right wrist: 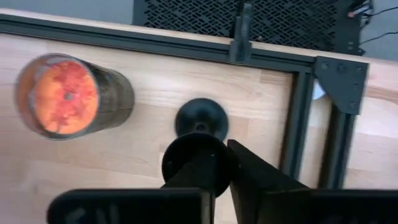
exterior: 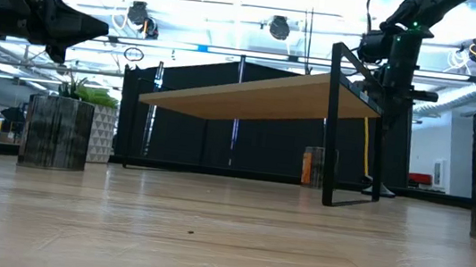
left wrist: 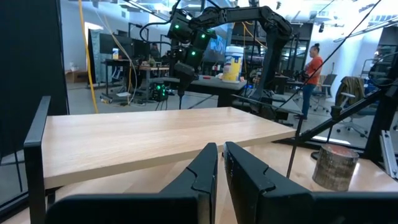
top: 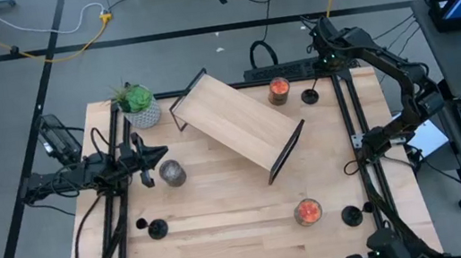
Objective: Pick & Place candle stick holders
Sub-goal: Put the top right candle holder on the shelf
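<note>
Three black candle stick holders stand on their disc bases: one at the far right [top: 309,95], one near left [top: 157,229], one near right [top: 351,215]. My right gripper [top: 314,83] points steeply down over the far-right holder [right wrist: 200,118] and is shut on its upper end. My left gripper [top: 149,155] waits shut above the table's left side, holding nothing; its fingers [left wrist: 221,152] face the shelf. My right gripper [right wrist: 225,171] is closed on the far-right holder's upper end [right wrist: 198,163], coming from above and pointing steeply down. The holder's round top hides where one finger meets it. The holder stands upright, its disc base [right wrist: 200,118] on the table.
A wooden shelf on black legs [top: 237,124] stands slantwise mid-table. An orange jar candle [top: 278,90] is close left of the held holder, and another [top: 307,211] is near right. A grey jar candle [top: 172,173] and a plant pot [top: 139,106] are at the left. A black frame rail [right wrist: 298,124] runs beside the holder.
</note>
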